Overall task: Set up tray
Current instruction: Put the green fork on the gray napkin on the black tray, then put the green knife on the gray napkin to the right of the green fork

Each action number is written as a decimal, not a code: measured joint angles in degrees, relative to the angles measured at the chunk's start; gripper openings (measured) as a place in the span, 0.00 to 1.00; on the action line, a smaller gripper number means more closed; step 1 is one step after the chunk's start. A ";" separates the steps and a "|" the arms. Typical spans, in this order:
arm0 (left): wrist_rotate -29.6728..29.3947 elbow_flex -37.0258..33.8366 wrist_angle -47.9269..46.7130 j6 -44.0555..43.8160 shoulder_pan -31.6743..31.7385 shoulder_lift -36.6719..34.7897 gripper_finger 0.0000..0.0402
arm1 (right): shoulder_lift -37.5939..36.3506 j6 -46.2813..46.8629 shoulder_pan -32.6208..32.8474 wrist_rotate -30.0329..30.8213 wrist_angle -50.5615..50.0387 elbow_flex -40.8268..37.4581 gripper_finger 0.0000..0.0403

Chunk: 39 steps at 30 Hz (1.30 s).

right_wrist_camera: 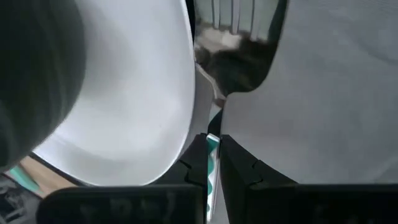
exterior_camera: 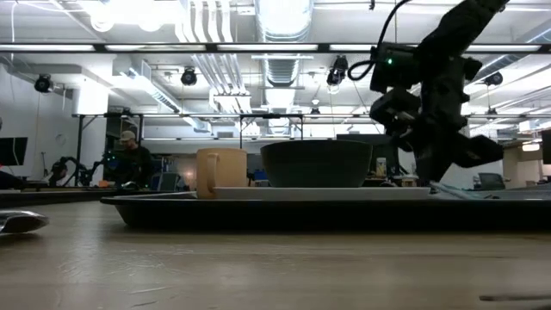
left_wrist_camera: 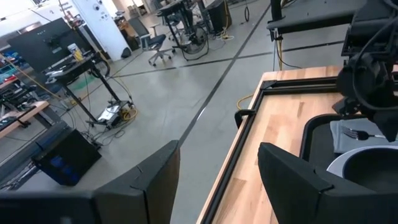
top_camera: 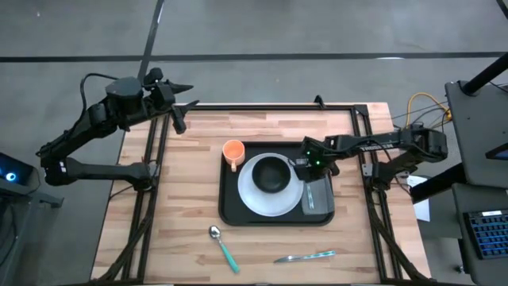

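The tray [top_camera: 232, 208] is sitting mid-table, slightly to the right, w/ a white plate [top_camera: 252, 199] on it, a black bowl [top_camera: 271, 173] on the plate, an orange cup [top_camera: 232, 151] at the tray's far left corner and a grey napkin [top_camera: 317, 196] lying along the plate's right side. The right gripper [top_camera: 311, 164] is reaching over the napkin's far end, fingers clenched on the teal handle of a fork [right_wrist_camera: 235, 46]; in the right wrist view the tines are pointing away and the fork head is lying over the napkin just beside the plate's rim, so it's prob. being laid down there as the place setting's fork. Holding it by the handle is keeping the tines clear of the fingers and letting it go down flat. The left gripper [left_wrist_camera: 217, 180] is waiting off the table's far left corner, fingers apart and holding nothing, out of the way of the right arm's reach. A spoon [top_camera: 223, 245] and a knife [top_camera: 305, 257], both teal-handled, are lying on bare wood near the table's front edge, not yet on the tray, so the setup looks partway done
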 joint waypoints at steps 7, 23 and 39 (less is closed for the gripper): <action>0.00 0.00 0.00 0.00 0.00 -0.02 0.49 | 1.89 0.36 -0.07 -1.33 3.67 -0.81 0.04; 0.00 0.47 -0.02 -0.83 0.00 0.01 0.49 | -1.44 1.54 -0.09 -1.16 2.58 -0.53 0.25; 0.00 1.57 -0.48 -2.88 0.00 1.03 0.49 | -12.57 10.62 37.14 15.13 -8.61 11.52 0.34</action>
